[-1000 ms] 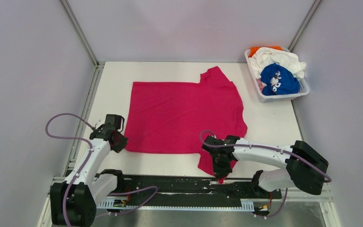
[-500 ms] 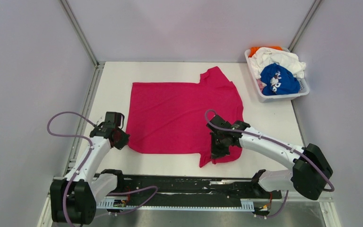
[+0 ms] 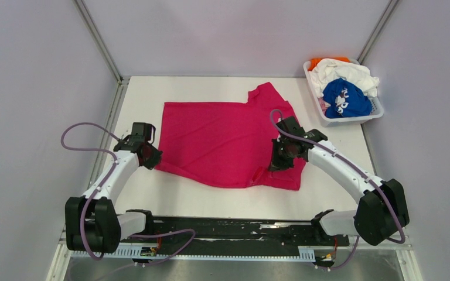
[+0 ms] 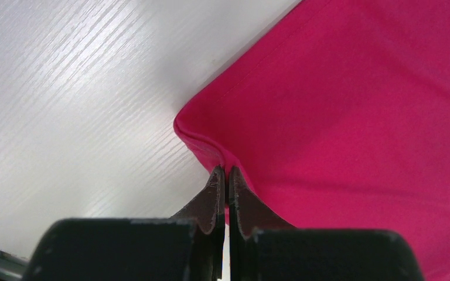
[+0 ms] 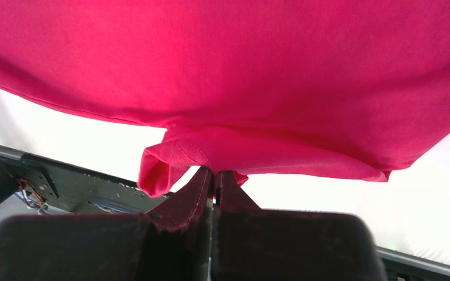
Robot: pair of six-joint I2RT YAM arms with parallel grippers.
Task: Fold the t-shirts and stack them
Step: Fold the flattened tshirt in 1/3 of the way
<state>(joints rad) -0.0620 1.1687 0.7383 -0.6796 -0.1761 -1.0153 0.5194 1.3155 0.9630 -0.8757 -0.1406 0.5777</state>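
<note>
Left end effector (image 3: 151,159), jaws closed on the near left corner of the magenta-pink t-shirt (image 3: 217,137); in the left wrist view the hem is pinched between the fingertips (image 4: 218,186) just above the white worktop (image 3: 340,155). The shirt lies spread across the middle of the worktop, its near edge drawn up and folded back toward the centre on the right. Right end effector (image 3: 273,167), jaws closed on the near right part of the same shirt, the gripped cloth held clear of the surface. At the far right corner, a white basket (image 3: 323,117) holds the blue t-shirt (image 3: 345,100), white t-shirt (image 3: 343,71) and orange t-shirt (image 3: 316,61), bunched together.
</note>
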